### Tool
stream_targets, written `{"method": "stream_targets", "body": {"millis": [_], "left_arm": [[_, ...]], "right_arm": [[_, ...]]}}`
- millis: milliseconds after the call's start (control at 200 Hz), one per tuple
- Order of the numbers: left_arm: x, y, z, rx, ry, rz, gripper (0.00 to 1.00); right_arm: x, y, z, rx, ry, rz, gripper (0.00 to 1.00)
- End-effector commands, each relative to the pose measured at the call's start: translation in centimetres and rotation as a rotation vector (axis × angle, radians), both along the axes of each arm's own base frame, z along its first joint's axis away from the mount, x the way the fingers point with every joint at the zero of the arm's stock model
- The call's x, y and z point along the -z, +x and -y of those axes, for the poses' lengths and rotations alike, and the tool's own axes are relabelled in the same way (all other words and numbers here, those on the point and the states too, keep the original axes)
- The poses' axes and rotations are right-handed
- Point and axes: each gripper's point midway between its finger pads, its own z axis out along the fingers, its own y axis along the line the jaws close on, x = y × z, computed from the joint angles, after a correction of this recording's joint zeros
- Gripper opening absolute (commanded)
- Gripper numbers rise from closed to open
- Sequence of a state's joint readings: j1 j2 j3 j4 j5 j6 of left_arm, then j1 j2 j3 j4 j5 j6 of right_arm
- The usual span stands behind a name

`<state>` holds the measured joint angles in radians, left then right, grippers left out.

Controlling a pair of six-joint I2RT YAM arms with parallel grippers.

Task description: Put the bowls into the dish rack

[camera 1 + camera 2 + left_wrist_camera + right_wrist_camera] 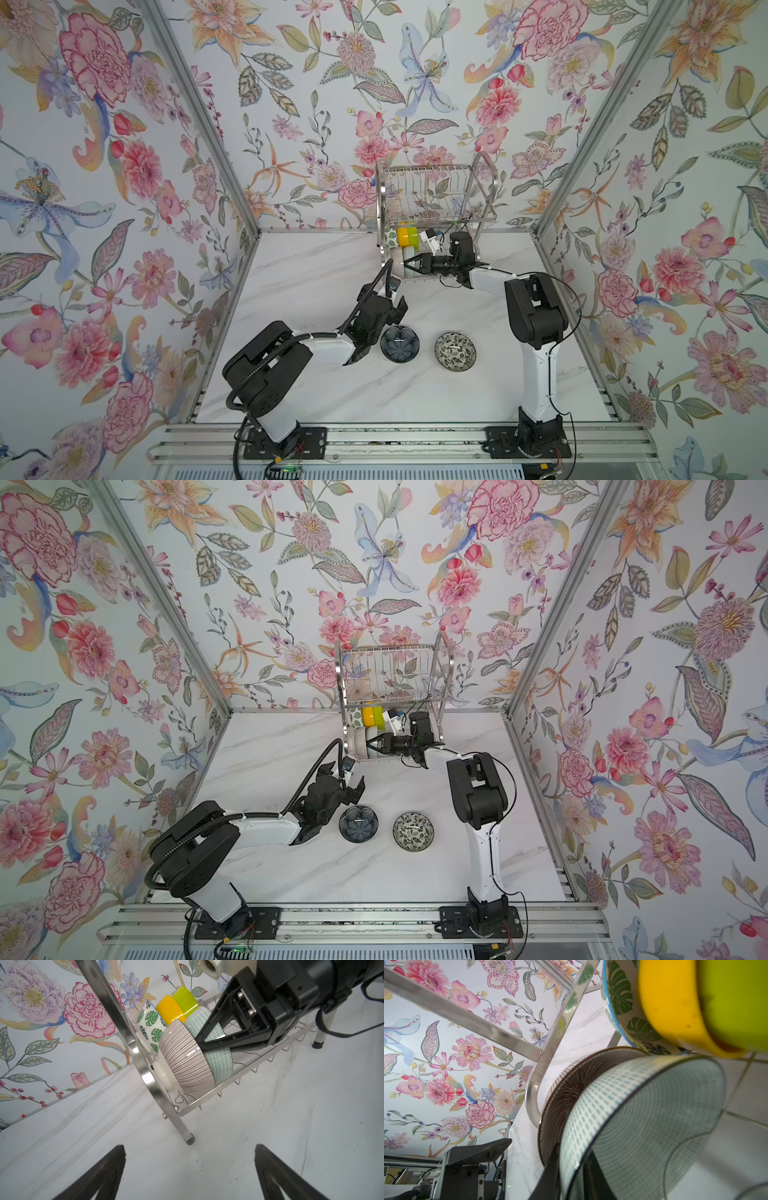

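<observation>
- Nearest on the white marble-look desk (332,395) sit two bowls not yet loaded. A dark blue glass bowl with a scalloped rim (400,343) is on the left, and a black-and-white floral bowl (455,351) is to its right. Both stand upright and apart.
- The left hand (384,300) hovers just left of the blue bowl and a little farther back. Its jaws are spread wide and hold nothing.
- Farther back, the right hand (408,265) reaches leftward into the lower tier of the shiny two-tier steel wire dish rack (379,195).
- Its jaws are narrow and straddle the rim of a pale green bowl with small teal dashes (220,1064). Whether they are pinching the rim or have slackened cannot be told.
- That bowl stands on edge at the rack's left end, nested against a white bowl with fine brown stripes (187,1064).
- Behind these, also on edge, stand a white bowl printed with green leaves (149,1026), an orange-yellow bowl (169,1009) and a lime green bowl (185,1000).
- The step in hand appears to be setting the pale green bowl in place.
- The next move likely calls for the jaws to widen enough to clear the rim. The hand would then back out to the right without tipping the row.
- After that, the two bowls on the desk remain, and the left hand is well placed for the blue one.
</observation>
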<state>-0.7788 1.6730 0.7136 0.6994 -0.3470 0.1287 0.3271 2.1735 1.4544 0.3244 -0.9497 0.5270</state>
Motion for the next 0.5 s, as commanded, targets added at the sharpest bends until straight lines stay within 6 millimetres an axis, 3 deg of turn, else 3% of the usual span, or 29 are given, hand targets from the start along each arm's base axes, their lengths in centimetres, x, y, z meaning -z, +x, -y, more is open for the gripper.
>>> {"method": "stream_targets", "body": {"millis": [0,495], "left_arm": [[0.2,0.2,-0.4,-0.012,-0.009,-0.011,0.99],[0.2,0.2,-0.3,-0.009,-0.011,-0.014,0.99]], "right_arm": [[2.6,0.3,0.9,0.083,-0.082,-0.098,0.19],[1.6,0.4,1.1,0.105,-0.070,-0.083,0.25]]}}
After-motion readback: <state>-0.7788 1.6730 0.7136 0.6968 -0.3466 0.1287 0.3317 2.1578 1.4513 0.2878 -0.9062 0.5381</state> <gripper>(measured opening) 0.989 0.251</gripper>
